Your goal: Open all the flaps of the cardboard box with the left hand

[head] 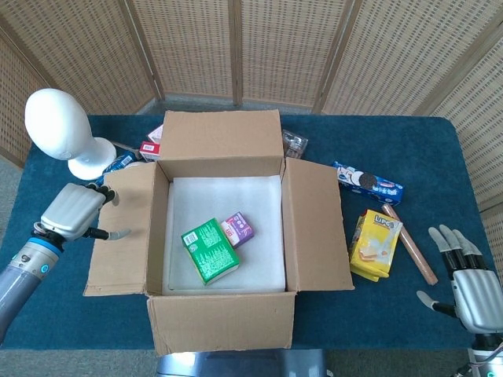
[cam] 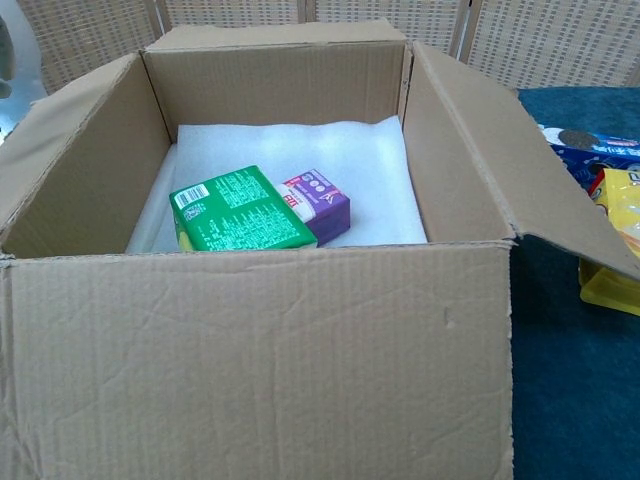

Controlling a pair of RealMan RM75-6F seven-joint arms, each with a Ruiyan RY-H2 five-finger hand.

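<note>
Brown corrugated card makes up the open cardboard box (head: 224,236), which is placed at the middle of the blue-covered table (head: 377,314). All four of its flaps are seen folded outward: the left flap (head: 122,228) is spread out low and nearly flat, the right flap (head: 314,228) slopes outward, the far flap (head: 222,133) is tipped back, and the near flap (head: 222,320) hangs down at the front. A white foam liner (cam: 290,150) is seen on the floor of the box, and on it a green printed carton (cam: 238,212) is laid touching a small purple carton (cam: 318,203).

At the left flap's outer edge, the left hand (head: 76,212) is held with its back upward and its fingers (head: 118,232) partly curled, one fingertip reaching onto the flap; nothing is gripped. Near the table's right corner, well apart from the box, the right hand (head: 464,275) is held with its fingers spread and nothing in it.
</note>
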